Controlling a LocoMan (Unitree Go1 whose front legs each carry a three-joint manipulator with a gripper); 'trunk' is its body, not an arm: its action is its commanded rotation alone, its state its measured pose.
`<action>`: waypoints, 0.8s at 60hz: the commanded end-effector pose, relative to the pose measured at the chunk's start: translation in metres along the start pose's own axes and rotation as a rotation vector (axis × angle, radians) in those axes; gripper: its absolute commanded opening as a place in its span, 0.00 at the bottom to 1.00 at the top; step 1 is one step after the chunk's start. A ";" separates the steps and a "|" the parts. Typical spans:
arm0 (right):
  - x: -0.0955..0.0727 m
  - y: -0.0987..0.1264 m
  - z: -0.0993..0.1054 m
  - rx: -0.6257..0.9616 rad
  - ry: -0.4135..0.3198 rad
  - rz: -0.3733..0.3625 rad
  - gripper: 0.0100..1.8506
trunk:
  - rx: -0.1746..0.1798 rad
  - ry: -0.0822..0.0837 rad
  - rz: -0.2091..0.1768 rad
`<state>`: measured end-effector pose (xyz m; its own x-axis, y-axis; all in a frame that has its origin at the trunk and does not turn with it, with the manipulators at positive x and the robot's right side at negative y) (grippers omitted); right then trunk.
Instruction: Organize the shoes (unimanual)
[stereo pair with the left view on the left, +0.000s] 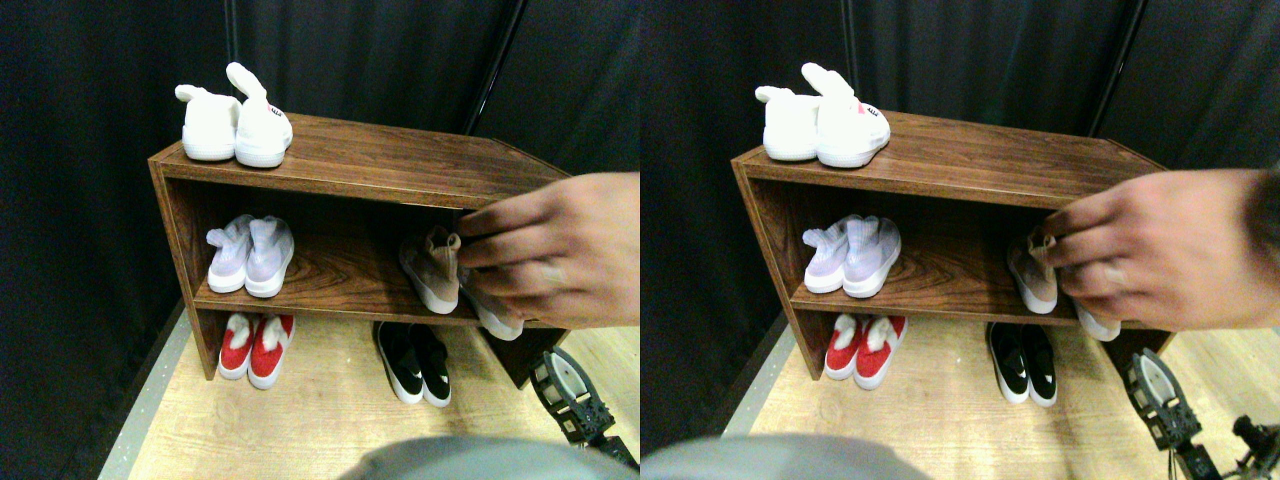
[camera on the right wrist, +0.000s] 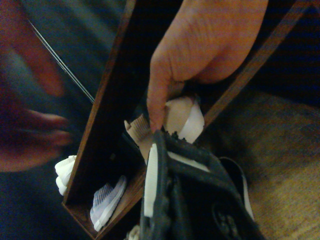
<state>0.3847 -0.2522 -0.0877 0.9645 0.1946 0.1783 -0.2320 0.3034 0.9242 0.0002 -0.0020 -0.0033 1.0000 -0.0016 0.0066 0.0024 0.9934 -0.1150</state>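
Four pairs look settled already: the white shoes (stereo pair with the left view on the left: 235, 125) on top of the wooden shelf (stereo pair with the left view on the left: 390, 160), the lilac shoes (stereo pair with the left view on the left: 250, 255) at the left of the middle board, the red shoes (stereo pair with the left view on the left: 256, 347) on the floor (stereo pair with the left view on the left: 300, 420) below them, and the black slip-ons (stereo pair with the left view on the left: 415, 363) on the floor further right. What is left, as I judge it, is the tan pair at the right of the middle board. One tan shoe (stereo pair with the left view on the left: 430, 272) stands there with its toe toward the camera, tilted and not squared up like the others. Its mate shows only as a white sole edge under a person's hand (stereo pair with the left view on the left: 555, 250), so its lie cannot be told. That hand reaches in from the right, gripping the mate of the standing tan shoe; a person is resetting the pair, so the robot's own share of the job has yet to start on these two.

The right gripper (stereo pair with the left view on the left: 572, 392) hangs low at the lower right, above the floor in front of the shelf's right end, well below the middle board and apart from every shoe. The wrist view looks along it toward the hand and the tan shoe. It holds nothing that I can see, but whether its fingers stand parted or closed I cannot tell
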 end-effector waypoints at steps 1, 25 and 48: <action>0.001 0.006 0.001 -0.008 -0.015 0.031 0.03 | -0.006 0.002 0.006; 0.003 0.005 0.003 0.004 -0.015 0.028 0.03 | -0.004 0.008 0.003; 0.008 0.004 0.002 -0.005 -0.026 0.027 0.03 | -0.004 0.019 -0.007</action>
<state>0.3907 -0.2553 -0.0883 0.9690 0.1739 0.1755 -0.2221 0.3019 0.9271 -0.0015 -0.0035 -0.0042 0.9999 -0.0153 0.0020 0.0154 0.9944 -0.1048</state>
